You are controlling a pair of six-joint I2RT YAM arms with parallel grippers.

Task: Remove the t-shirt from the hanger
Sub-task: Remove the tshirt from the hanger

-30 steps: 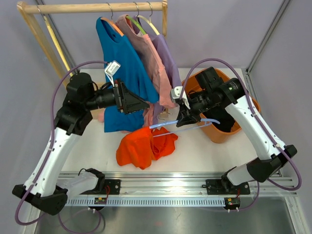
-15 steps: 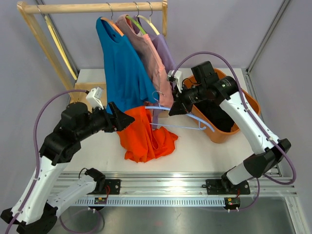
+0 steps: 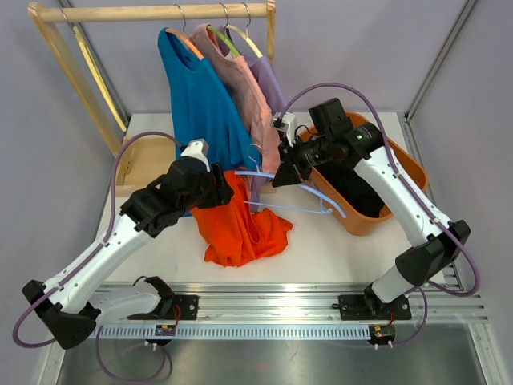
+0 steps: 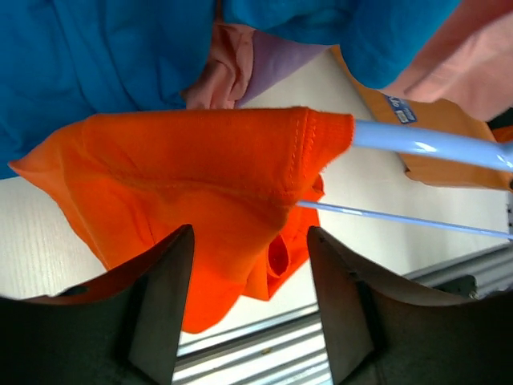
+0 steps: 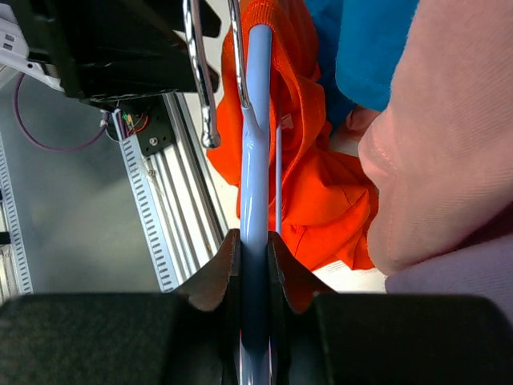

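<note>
One orange cotton t-shirt (image 3: 240, 228): bulk slumped on the white table top (image 3: 337, 249) near the front rail, upper edge raised and caught by one hemmed opening over the hanger's end.
Left gripper (image 4: 250, 233): spread wide, nothing pinched; dark fingers (image 4: 164, 309) either side of the orange cloth, apparently just short of it.
Light-blue plastic hanger (image 3: 309, 192): held off the table at a tilt, most of its frame bare; one arm tip buried in the orange hem, as seen from the left wrist.
Right gripper (image 5: 252, 257): clamped tight on the hanger's blue bar.
Orange plastic bin (image 3: 365, 226): right of the hanger, dark cloth inside.
Wooden clothes rail (image 3: 152, 12): at the back, hung with a blue top (image 3: 200, 104), a pink top (image 3: 244, 88) and a lilac top (image 3: 276, 92).
Done, on this evidence: most of the garment off the frame, so well past halfway.
Left to do: freeing the last caught opening from the arm tip, probably by pinching the cloth and drawing it and the hanger apart.
</note>
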